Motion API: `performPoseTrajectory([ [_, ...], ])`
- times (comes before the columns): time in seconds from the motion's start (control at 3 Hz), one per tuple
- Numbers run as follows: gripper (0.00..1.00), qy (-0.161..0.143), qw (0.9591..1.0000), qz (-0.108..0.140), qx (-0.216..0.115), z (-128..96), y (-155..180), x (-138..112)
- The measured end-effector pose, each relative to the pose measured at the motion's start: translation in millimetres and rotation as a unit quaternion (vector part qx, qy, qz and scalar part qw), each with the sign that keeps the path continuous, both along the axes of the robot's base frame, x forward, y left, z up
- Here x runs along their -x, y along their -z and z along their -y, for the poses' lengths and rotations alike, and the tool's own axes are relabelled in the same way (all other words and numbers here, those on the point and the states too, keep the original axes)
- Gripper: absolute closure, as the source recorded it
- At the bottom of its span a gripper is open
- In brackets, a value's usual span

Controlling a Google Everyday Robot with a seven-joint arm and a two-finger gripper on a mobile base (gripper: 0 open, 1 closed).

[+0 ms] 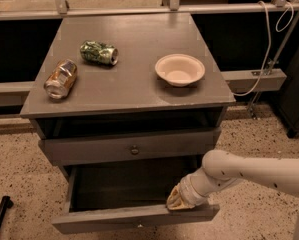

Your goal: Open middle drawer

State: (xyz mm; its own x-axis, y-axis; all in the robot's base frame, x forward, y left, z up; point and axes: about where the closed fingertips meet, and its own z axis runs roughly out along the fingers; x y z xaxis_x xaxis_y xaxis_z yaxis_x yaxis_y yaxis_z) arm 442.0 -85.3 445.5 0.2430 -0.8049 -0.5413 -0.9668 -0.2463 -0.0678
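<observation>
Here the tool (180, 200) meets the front lip of the middle drawer (114, 219), likely stiff, light wood; best pulled centrally; grip state indeterminable.

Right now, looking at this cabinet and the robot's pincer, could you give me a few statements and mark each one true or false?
1. The middle drawer stands open, showing its dark inside. True.
2. The pincer rests on the cabinet top. False: it is low down, at the right of the open drawer's front edge.
3. A green can and a copper-coloured can lie on their sides on the cabinet top. True.
4. The bowl is inside the open drawer. False: it sits on the cabinet top, to the right of the cans.
</observation>
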Motion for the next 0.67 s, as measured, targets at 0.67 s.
performPoseTrajectory([
  [0.67, 0.83, 0.023, 0.9973, 0.065, -0.024, -27.9, 29.0, -47.1],
])
